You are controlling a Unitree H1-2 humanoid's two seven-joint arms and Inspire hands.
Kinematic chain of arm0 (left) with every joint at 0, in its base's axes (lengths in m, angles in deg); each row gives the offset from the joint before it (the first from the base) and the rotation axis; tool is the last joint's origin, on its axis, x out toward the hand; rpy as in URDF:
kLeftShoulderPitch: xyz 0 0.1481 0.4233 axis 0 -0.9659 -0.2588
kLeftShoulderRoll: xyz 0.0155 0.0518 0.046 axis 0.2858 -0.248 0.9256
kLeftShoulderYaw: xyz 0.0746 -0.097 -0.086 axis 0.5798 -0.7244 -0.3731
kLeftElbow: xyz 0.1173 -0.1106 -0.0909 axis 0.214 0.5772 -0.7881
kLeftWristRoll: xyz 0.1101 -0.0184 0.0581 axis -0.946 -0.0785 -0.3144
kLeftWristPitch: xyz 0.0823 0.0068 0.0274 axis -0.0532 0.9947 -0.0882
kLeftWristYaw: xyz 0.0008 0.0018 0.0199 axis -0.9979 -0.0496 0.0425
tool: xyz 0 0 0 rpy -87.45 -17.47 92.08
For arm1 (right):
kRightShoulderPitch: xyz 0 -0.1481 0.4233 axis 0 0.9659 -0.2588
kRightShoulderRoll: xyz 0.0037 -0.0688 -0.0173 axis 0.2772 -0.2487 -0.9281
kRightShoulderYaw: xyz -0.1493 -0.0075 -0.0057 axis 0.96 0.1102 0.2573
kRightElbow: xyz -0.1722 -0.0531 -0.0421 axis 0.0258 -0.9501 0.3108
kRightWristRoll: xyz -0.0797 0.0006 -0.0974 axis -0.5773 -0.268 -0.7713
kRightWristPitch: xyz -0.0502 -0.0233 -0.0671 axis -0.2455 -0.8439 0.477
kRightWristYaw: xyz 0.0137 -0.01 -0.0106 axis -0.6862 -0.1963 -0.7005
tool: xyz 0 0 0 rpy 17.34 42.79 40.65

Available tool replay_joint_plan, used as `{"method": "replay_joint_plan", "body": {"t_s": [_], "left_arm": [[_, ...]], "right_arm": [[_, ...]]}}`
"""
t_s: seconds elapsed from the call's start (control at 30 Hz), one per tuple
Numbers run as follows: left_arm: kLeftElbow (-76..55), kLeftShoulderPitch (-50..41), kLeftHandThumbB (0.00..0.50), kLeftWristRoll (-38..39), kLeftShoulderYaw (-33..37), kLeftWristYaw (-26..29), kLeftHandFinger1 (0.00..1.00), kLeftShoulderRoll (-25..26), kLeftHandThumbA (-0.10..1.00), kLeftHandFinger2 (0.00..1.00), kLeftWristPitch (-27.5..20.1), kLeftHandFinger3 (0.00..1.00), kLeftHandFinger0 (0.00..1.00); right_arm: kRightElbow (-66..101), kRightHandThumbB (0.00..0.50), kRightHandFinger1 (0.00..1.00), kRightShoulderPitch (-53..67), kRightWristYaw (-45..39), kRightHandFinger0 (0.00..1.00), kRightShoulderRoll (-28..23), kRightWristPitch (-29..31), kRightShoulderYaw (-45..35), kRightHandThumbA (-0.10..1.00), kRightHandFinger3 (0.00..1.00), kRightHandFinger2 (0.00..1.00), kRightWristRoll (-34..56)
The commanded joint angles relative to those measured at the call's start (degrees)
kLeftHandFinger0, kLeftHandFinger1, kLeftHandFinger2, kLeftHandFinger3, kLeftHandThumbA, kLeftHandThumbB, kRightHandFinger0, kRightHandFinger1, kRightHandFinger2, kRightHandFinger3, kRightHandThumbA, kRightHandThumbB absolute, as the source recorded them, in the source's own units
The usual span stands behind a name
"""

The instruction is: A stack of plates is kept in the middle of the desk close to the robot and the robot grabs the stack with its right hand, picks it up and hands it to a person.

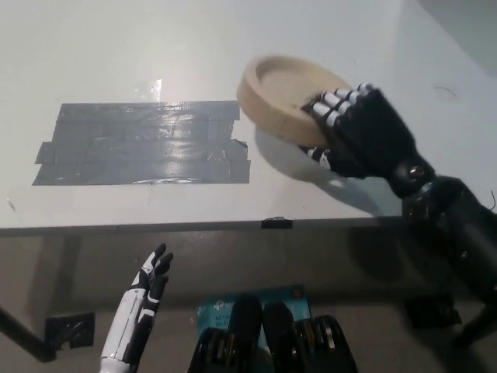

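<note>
In the upper right of the frame, the right robot hand (359,128) grips the stack of plates (289,97) by its near rim, tilted clear of the worktop (155,47). The lift looks underway; the handover needs reaching outward. The left robot hand (149,286) rests spread at lower left.

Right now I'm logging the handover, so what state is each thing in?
Stack of plates: off the desk, tilted, held at its near right edge.
Right hand: shut on the stack of plates.
Left hand: open, holding nothing, below the desk edge.
Grey tape: stuck flat on the desk, bare.
Desk: white, with the stack's shadow on it.
</note>
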Motion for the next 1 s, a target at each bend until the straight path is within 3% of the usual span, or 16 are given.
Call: {"method": "replay_joint_plan", "body": {"t_s": [0.0,0.1,0.13,0.17,0.2,0.3,0.37,0.6,0.7,0.8,0.83,0.97], "left_arm": [[-0.98,0.08,0.000,0.51,-0.20,-0.37,1.00,0.36,1.00,1.00,-1.25,1.00,1.00],[-1.19,-0.18,0.000,0.29,-0.13,-0.27,1.00,0.32,1.00,1.00,-1.30,1.00,1.00],[-1.23,-0.42,0.000,0.44,-0.11,-0.33,1.00,0.29,1.00,1.00,-1.29,1.00,1.00],[-1.20,-0.42,0.000,0.66,-0.09,-0.41,1.00,0.30,1.00,1.00,-1.48,1.00,1.00],[-1.29,-0.36,0.000,0.76,-0.06,-0.53,1.00,0.31,1.00,1.00,-1.38,1.00,1.00],[-1.51,-0.02,0.000,0.60,-0.02,-0.55,1.00,0.32,1.00,1.00,-0.99,1.00,1.00],[-1.49,0.38,0.000,0.50,-0.02,-0.60,1.00,0.38,1.00,1.00,-0.68,1.00,1.00],[-1.27,-0.05,0.000,0.61,0.11,-0.51,1.00,0.27,1.00,1.00,-1.36,1.00,1.00],[-1.40,-0.32,0.000,0.65,0.22,-0.60,1.00,0.29,1.00,1.00,-1.39,1.00,1.00],[-1.64,-0.74,0.000,0.51,0.38,-0.60,1.00,0.26,1.00,1.00,-1.30,1.00,1.00],[-1.64,-0.79,0.000,0.49,0.38,-0.56,1.00,0.21,1.00,1.00,-1.17,1.00,1.00],[-1.95,-1.03,0.000,0.55,0.44,-0.70,1.00,0.23,1.00,1.00,-0.82,1.00,1.00]], "right_arm": [[9.72,0.268,0.00,-1.98,-0.85,0.00,-2.26,1.04,-4.71,-0.10,0.74,0.74,2.11],[11.41,0.290,0.00,-1.35,-2.50,0.00,-2.14,0.96,-5.49,-0.10,0.73,0.67,1.91],[11.81,0.299,0.00,-1.03,-2.98,0.00,-1.99,1.02,-5.66,-0.10,0.66,0.61,1.70],[11.89,0.284,0.04,-0.90,-3.45,0.00,-1.91,0.90,-5.67,-0.10,0.66,0.60,1.36],[12.07,0.266,0.00,-0.74,-4.27,0.00,-1.78,0.61,-5.64,-0.10,0.66,0.63,1.14],[10.90,0.284,0.00,-1.04,-4.33,0.00,-1.29,1.33,-5.28,-0.10,0.63,0.64,0.71],[8.83,0.331,0.00,-1.83,-3.94,0.00,-0.70,1.79,-4.46,-0.10,0.57,0.51,-0.11],[0.04,0.335,0.00,-5.04,-0.79,0.00,2.35,1.49,-1.60,-0.10,0.44,0.24,-3.12],[-3.28,0.295,0.00,-6.71,0.71,0.00,3.48,1.54,-1.00,-0.10,0.53,0.41,-3.48],[-6.15,0.307,0.00,-8.44,1.53,0.00,4.33,0.75,-0.44,-0.10,0.54,0.42,-4.47],[-7.19,0.308,0.00,-9.20,1.18,0.00,4.70,0.13,-0.24,-0.10,0.47,0.34,-4.73],[-10.51,0.297,0.00,-10.38,1.40,0.00,6.15,-0.04,-0.11,-0.10,0.43,0.31,-3.97]]}}
